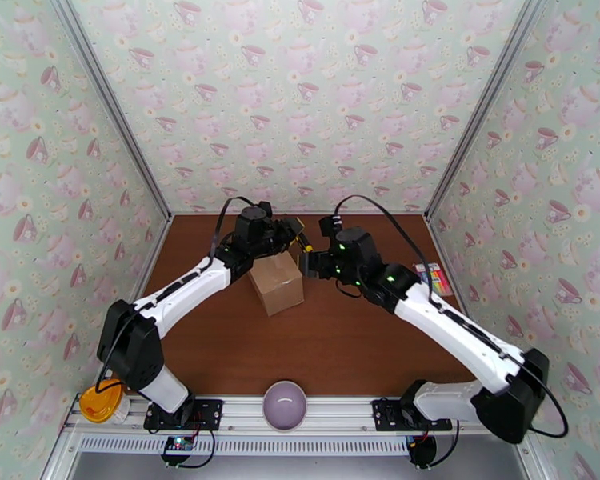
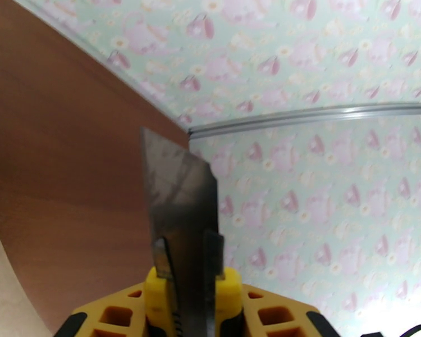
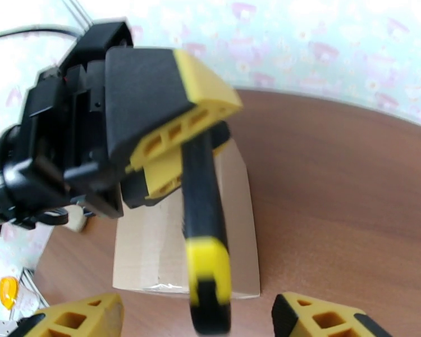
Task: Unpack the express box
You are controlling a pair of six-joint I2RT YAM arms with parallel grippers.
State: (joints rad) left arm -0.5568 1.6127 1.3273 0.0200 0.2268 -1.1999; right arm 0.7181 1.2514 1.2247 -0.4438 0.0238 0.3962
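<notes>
The express box [image 1: 276, 283] is a brown carton standing closed on the brown table, its taped top facing up [image 3: 241, 220]. My left gripper [image 1: 294, 236] hovers just above the box's far edge, shut on a yellow-and-black utility knife [image 3: 203, 220]. In the left wrist view the knife's bare blade [image 2: 179, 203] sticks out from between the yellow fingers [image 2: 154, 285], pointing toward the back wall. My right gripper [image 1: 310, 262] is at the box's right, close to the knife's handle end. Its fingers [image 3: 70, 318] are spread wide and open, touching nothing.
A purple bowl [image 1: 285, 404] sits on the front rail between the arm bases. An orange object [image 1: 100, 400] lies at the front left corner. A flat pack of coloured sticks [image 1: 434, 279] rests by the right wall. Patterned walls enclose three sides.
</notes>
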